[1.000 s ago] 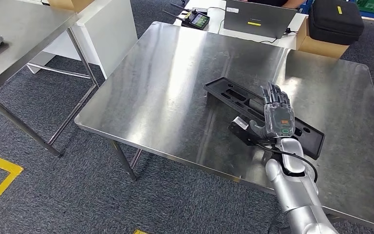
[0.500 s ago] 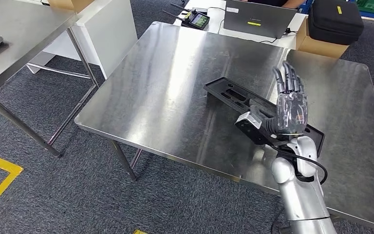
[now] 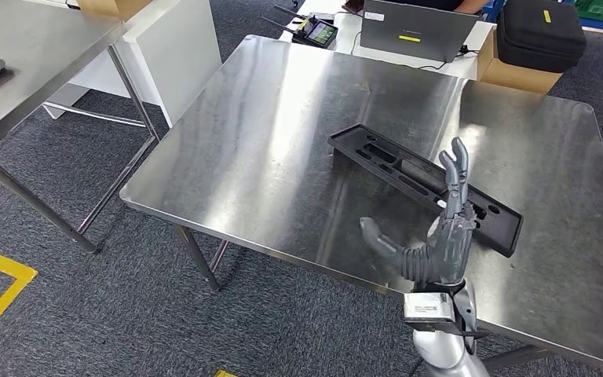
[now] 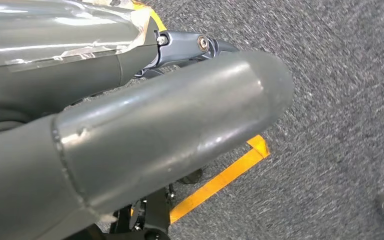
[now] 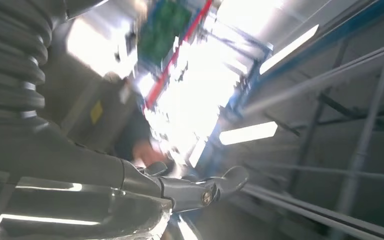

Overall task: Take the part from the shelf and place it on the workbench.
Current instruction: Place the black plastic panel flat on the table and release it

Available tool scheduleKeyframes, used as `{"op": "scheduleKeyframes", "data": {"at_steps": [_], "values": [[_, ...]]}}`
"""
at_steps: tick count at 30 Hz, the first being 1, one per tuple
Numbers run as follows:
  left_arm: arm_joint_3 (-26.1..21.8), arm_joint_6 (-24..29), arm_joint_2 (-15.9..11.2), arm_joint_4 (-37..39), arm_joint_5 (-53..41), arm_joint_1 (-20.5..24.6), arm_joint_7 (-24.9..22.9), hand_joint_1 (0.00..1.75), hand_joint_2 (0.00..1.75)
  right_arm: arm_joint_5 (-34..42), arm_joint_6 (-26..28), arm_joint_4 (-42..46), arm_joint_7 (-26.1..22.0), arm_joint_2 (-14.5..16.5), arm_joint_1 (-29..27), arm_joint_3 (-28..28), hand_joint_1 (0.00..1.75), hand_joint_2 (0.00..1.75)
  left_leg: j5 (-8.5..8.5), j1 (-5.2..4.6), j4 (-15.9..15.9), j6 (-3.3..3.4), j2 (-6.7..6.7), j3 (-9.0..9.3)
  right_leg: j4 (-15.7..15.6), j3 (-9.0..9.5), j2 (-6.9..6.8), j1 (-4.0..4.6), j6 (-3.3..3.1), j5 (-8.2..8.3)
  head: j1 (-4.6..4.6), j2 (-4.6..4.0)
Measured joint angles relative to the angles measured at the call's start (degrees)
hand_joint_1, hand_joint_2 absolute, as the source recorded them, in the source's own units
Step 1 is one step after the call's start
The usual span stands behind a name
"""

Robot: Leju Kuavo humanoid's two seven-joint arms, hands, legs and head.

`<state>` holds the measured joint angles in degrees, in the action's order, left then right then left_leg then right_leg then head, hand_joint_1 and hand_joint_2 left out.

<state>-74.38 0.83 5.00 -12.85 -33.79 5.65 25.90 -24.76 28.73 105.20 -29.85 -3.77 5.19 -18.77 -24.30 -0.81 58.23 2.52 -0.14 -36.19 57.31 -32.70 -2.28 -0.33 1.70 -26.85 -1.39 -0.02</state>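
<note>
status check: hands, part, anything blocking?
Right hand open, raised near the table's front edge, holding nothing. Left hand hangs over the carpet, state unclear. Black part lies flat on the workbench. Nothing in the way.

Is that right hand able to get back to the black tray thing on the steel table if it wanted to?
Probably yes. The right hand is open, holds nothing, and hovers at the near end of the black part on the workbench, with nothing between them.
</note>
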Motion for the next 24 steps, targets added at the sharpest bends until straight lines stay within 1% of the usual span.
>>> {"op": "scheduleKeyframes", "data": {"at_steps": [4, 6, 7, 8, 9, 10, 11, 13, 14, 15, 16, 17, 18, 19, 20, 21, 22, 23, 24], "values": [[-1.2, 1.6, 0.4, 0.0, 1.6, 0.3, -0.7, 0.00, 0.00, 6.5, -5.1, -1.0, -0.9, 1.7, -2.3, -1.5, 0.00, 1.75, 0.00, -0.02, 0.0, 0.00, 0.00, 0.00, 0.0, 0.01, 0.01, 0.00, 0.00, 0.00, -0.01, 0.00], [-2.2, 2.7, 0.6, 0.0, 2.9, 0.4, -1.1, 0.00, 0.00, 9.0, -8.1, -2.3, -1.6, 2.9, -3.2, -1.7, 0.00, 1.75, -0.14, -0.19, 0.2, 0.35, 0.00, -0.05, -0.2, 0.16, -0.03, -0.35, 0.23, 0.10, -0.02, 0.00], [-2.8, 3.2, 0.7, 0.0, 3.6, 0.4, -1.3, 0.00, 0.00, 9.9, -9.4, -3.1, -2.1, 3.7, -3.6, -1.7, 0.00, 1.31, -0.13, -0.25, 0.2, 0.65, -0.02, -0.03, -0.3, 0.29, -0.10, -0.55, 0.45, 0.19, -0.02, 0.00], [-3.4, 3.7, 0.9, 0.0, 4.4, 0.4, -1.5, 0.00, 0.00, 10.7, -10.7, -4.0, -2.6, 4.5, -3.9, -1.7, 0.00, 0.87, 0.06, -0.11, -0.1, 1.03, -0.02, 0.12, -0.3, 0.41, -0.09, -0.67, 0.68, 0.17, -0.02, 0.00], [-4.0, 4.1, 1.2, 0.0, 5.1, 0.4, -1.8, 0.00, 0.00, 11.2, -12.1, -4.9, -3.0, 5.3, -4.1, -1.7, 0.00, 0.44, 0.41, 0.10, -0.5, 1.32, -0.03, 0.34, 0.1, 0.34, 0.11, -0.74, 0.78, -0.22, -0.01, 0.00], [-4.5, 4.4, 1.4, 0.0, 5.6, 0.5, -2.1, 0.00, 0.00, 11.4, -13.3, -5.7, -3.2, 5.9, -4.2, -1.7, 0.00, 0.00, 0.77, 0.30, -0.9, 1.56, -0.02, 0.53, 1.3, -0.07, 0.49, -0.66, 0.64, -1.22, 0.02, 0.00], [-4.9, 4.7, 1.6, 0.0, 6.0, 0.6, -2.4, 0.00, 0.00, 11.4, -14.1, -6.4, -3.3, 6.4, -4.2, -1.7, 0.00, 0.00, 1.08, 0.50, -1.2, 1.75, -0.02, 0.63, 3.6, -0.94, 0.96, -0.62, 0.32, -2.85, 0.09, 0.00], [-5.6, 5.0, 2.0, 0.0, 6.6, 0.7, -2.8, 0.00, 0.00, 11.1, -14.9, -7.7, -3.3, 7.1, -4.3, -1.7, 0.00, 0.00, 1.39, 0.51, -1.3, 1.95, -0.13, 0.37, 10.9, -3.75, 1.65, -0.71, -0.33, -6.90, 0.20, 0.00], [-5.9, 5.2, 2.1, 0.0, 6.7, 0.7, -3.0, 0.00, 0.00, 11.0, -15.1, -8.2, -3.3, 7.4, -4.4, -1.7, 0.00, 0.00, 1.54, 0.52, -1.3, 1.91, -0.22, 0.14, 14.2, -4.92, 1.77, -0.76, -0.35, -8.32, 0.24, 0.00], [-6.2, 5.4, 2.3, 0.0, 6.8, 0.7, -3.1, 0.00, 0.00, 10.8, -15.3, -8.6, -3.3, 7.7, -4.5, -1.7, 0.00, 0.00, 1.75, 0.57, -1.3, 1.77, -0.31, -0.12, 15.7, -5.23, 1.83, -0.84, -0.07, -8.89, 0.22, 0.00], [-6.4, 5.5, 2.4, 0.0, 6.8, 0.7, -3.2, 0.00, 0.00, 10.7, -15.3, -9.0, -3.3, 8.0, -4.5, -1.7, 0.00, 0.00, 1.99, 0.67, -1.3, 1.52, -0.41, -0.41, 15.0, -4.36, 1.84, -0.91, 0.43, -8.53, 0.23, 0.00], [-6.5, 5.5, 2.5, 0.0, 6.8, 0.7, -3.3, 0.00, 0.00, 10.7, -15.4, -9.3, -3.3, 8.2, -4.5, -1.7, 0.00, 0.00, 2.23, 0.81, -1.2, 1.21, -0.53, -0.69, 12.0, -2.33, 1.84, -1.04, 1.05, -7.47, 0.22, 0.00], [-6.7, 5.6, 2.6, 0.0, 6.8, 0.7, -3.3, 0.00, 0.00, 10.6, -15.4, -9.5, -3.3, 8.4, -4.5, -1.7, 0.00, 0.00, 2.48, 0.94, -1.1, 0.83, -0.65, -0.97, 7.5, 0.51, 1.88, -1.25, 1.60, -6.32, 0.25, 0.00], [-6.8, 5.6, 2.6, 0.0, 6.8, 0.7, -3.3, 0.00, 0.00, 10.5, -15.5, -9.7, -3.3, 8.7, -4.5, -1.7, 0.00, 0.00, 2.72, 1.02, -0.9, 0.43, -0.80, -1.26, 3.8, 2.98, 2.03, -1.26, 1.86, -5.15, 0.31, 0.00], [-7.0, 5.7, 2.7, 0.0, 6.8, 0.7, -3.4, 0.00, 0.00, 10.4, -15.5, -9.8, -3.3, 8.8, -4.5, -1.7, 0.00, 0.00, 2.93, 1.03, -0.7, 0.05, -0.92, -1.42, 1.3, 4.55, 2.26, -1.19, 1.88, -4.33, 0.33, 0.00], [-7.1, 5.7, 2.7, -0.1, 6.8, 0.7, -3.4, 0.00, 0.00, 10.4, -15.5, -9.9, -3.3, 9.0, -4.5, -1.7, 0.00, 0.00, 3.15, 0.97, -0.5, -0.30, -1.03, -1.56, 0.3, 5.11, 2.49, -1.05, 1.59, -3.95, 0.37, 0.00], [-7.3, 5.8, 2.7, -0.1, 6.9, 0.7, -3.5, 0.00, 0.00, 10.4, -15.5, -9.9, -3.2, 9.2, -4.6, -1.7, 0.00, 0.00, 3.37, 0.94, -0.3, -0.63, -1.15, -1.64, 0.5, 4.81, 2.68, -0.82, 1.18, -3.64, 0.34, 0.00], [-7.4, 5.9, 2.8, -0.1, 6.9, 0.7, -3.6, 0.00, 0.00, 10.3, -15.5, -9.9, -3.2, 9.4, -4.6, -1.6, 0.00, 0.00, 3.57, 1.04, -0.2, -0.93, -1.24, -1.72, 0.5, 4.33, 2.68, -0.99, 0.64, -3.49, 0.33, 0.00], [-7.4, 6.0, 2.8, -0.1, 6.9, 0.6, -3.6, 0.00, 0.00, 10.3, -15.5, -9.9, -3.2, 9.6, -4.6, -1.6, 0.00, 0.00, 3.32, 1.21, 0.1, -1.21, -1.26, -1.99, 0.4, 3.97, 2.52, -1.15, 0.00, -3.30, 0.32, 0.00]]}}
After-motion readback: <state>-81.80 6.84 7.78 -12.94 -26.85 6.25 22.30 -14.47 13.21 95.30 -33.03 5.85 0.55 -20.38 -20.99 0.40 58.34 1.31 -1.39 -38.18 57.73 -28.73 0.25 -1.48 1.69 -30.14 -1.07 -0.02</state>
